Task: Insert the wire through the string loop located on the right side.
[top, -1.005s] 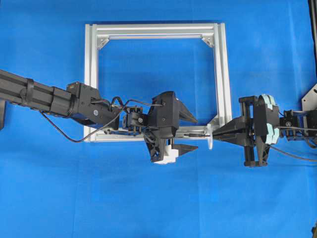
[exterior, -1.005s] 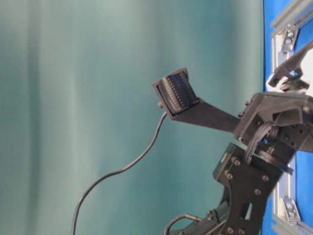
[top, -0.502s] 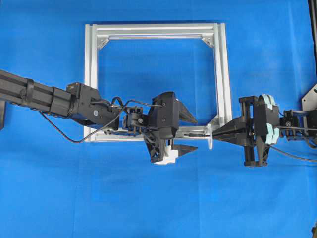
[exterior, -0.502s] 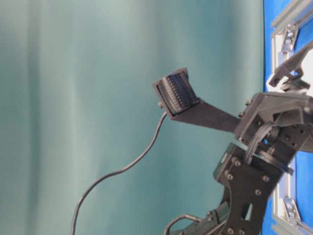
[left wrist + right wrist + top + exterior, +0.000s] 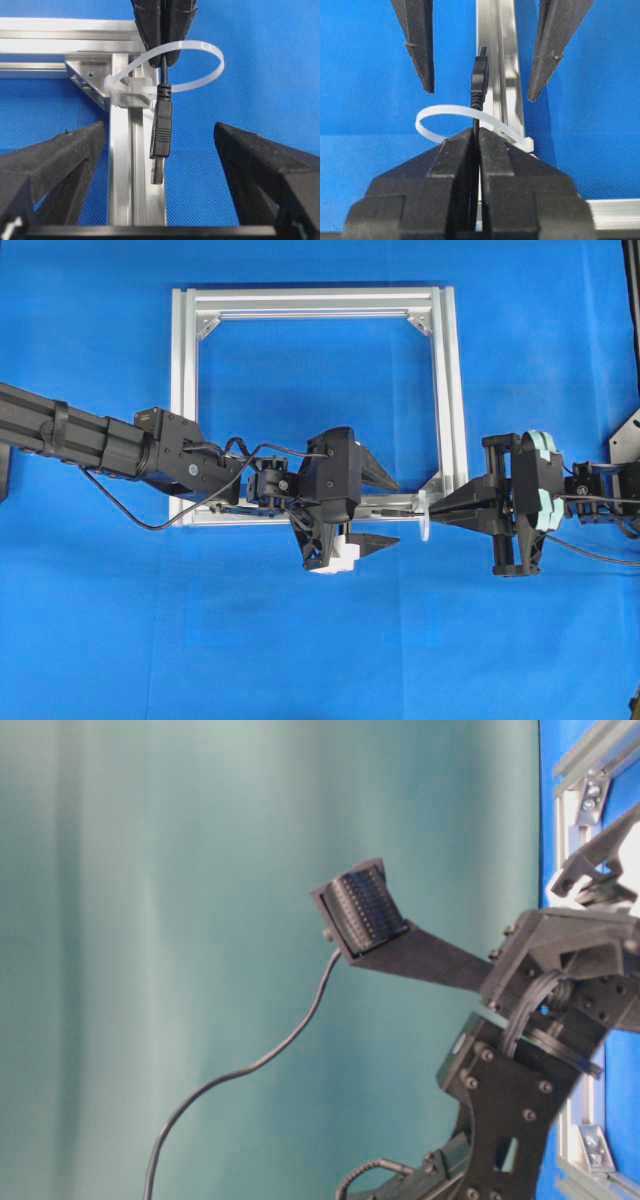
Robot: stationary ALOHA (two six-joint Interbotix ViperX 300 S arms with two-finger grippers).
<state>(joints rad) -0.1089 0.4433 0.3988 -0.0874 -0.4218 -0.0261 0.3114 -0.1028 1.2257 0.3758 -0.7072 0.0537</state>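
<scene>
The wire's black plug point(image 5: 161, 120) sticks out through the whitish string loop point(image 5: 197, 45), which is tied to the lower right corner of the aluminium frame point(image 5: 310, 300). My right gripper point(image 5: 475, 132) is shut on the wire just behind the loop point(image 5: 427, 114), with the plug point(image 5: 480, 80) pointing away from it. My left gripper point(image 5: 159, 131) is open, one finger on each side of the plug and not touching it. From overhead the left gripper point(image 5: 393, 510) faces the right gripper point(image 5: 435, 512) along the frame's bottom rail.
The frame's bottom rail point(image 5: 127, 170) runs just beside the plug. A corner bracket point(image 5: 87, 80) sits next to the loop's clasp. In the table-level view a black cable point(image 5: 250, 1070) hangs below a ridged wrist camera point(image 5: 365, 910). Blue cloth covers the table.
The left gripper has shifted very slightly and its fingers have drawn in a touch. The right gripper, wire and loop have not moved.
</scene>
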